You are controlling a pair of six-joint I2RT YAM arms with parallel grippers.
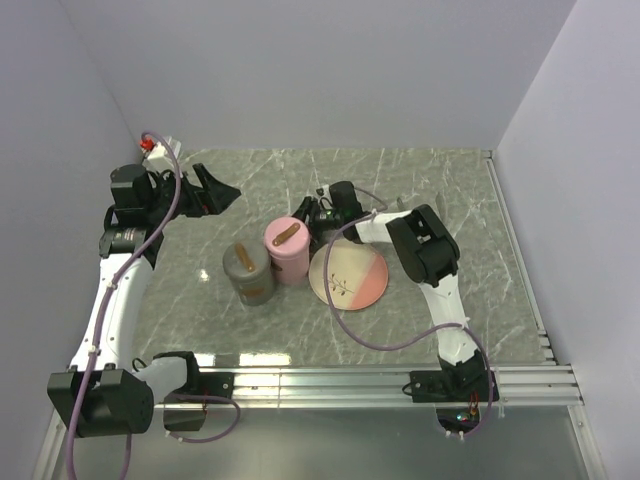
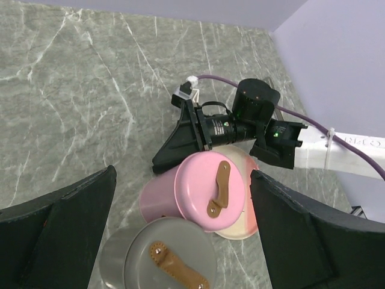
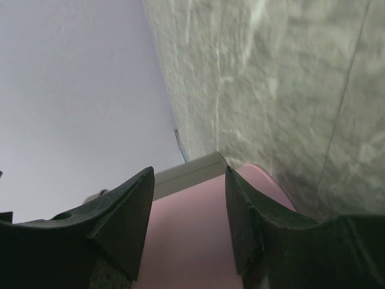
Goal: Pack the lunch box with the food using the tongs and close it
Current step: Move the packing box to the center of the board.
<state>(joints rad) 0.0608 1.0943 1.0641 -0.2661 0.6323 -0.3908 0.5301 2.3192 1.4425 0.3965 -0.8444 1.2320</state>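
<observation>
Two smooth cylinders [image 1: 290, 262], perhaps plastic, on marble tabletop [image 1: 420, 180].

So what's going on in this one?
The right gripper is at the pink container, with pink showing between its fingers; whether it grips is unclear. That container and the grey container beside it both have lids on. The left gripper hangs open in the air, holding nothing. The plate has a printed twig pattern; no food shows.

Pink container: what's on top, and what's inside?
On top of the pink container sits its pink lid with a brown strap handle. The lid covers the inside, so contents cannot be seen.
</observation>
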